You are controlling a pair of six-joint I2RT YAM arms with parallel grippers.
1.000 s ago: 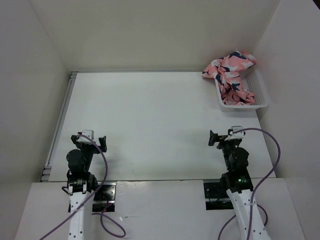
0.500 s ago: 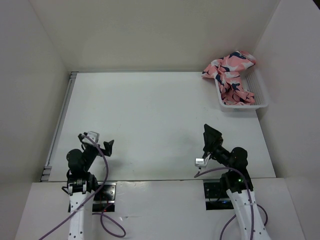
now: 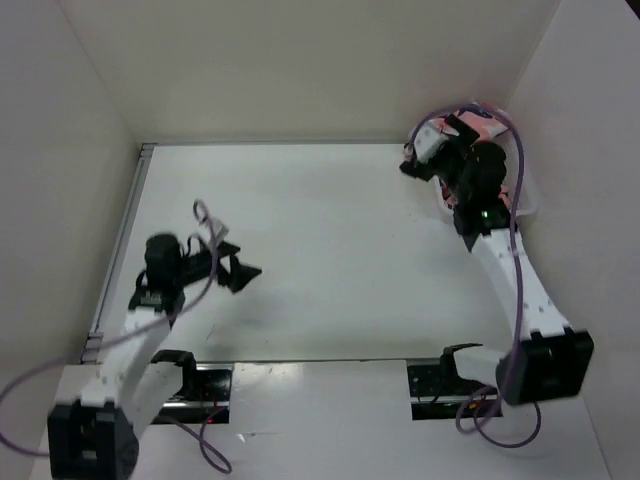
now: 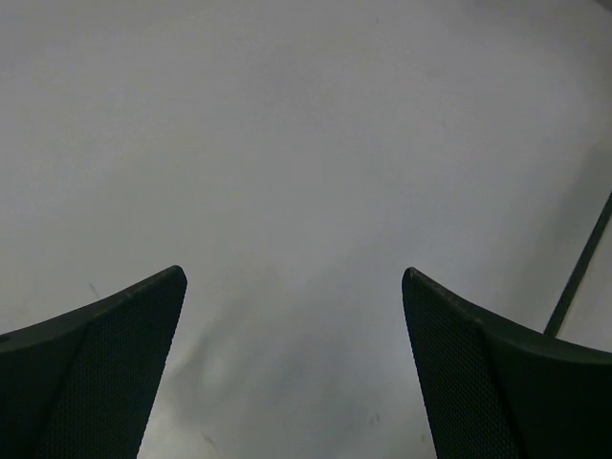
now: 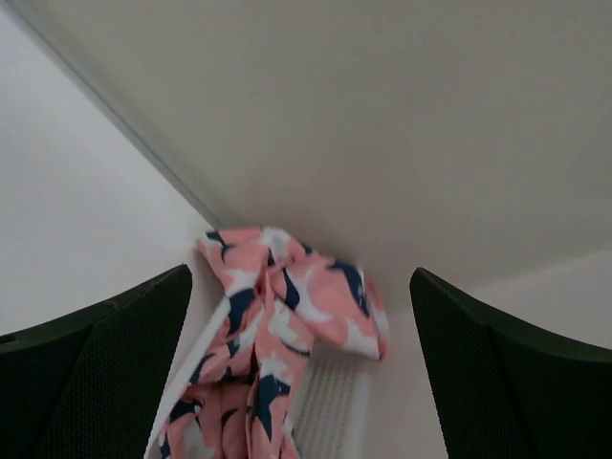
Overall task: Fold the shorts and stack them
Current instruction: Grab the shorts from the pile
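Right gripper point(image 5: 299, 271): fingers spread wide, empty, facing shorts point(image 5: 287, 325). Left gripper point(image 4: 294, 272): spread wide, empty, above table point(image 4: 287, 115). Basket point(image 5: 330, 402), far right corner: holds the shorts.

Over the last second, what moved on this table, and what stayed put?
The right gripper swung from beside its base out to the far right corner. It now faces the salmon-pink leaf-print fabric shorts, open and not gripping them. The left gripper reached forward over the white table and is also open. Nothing was grasped or released. The shorts stayed heaped in the white mesh basket.
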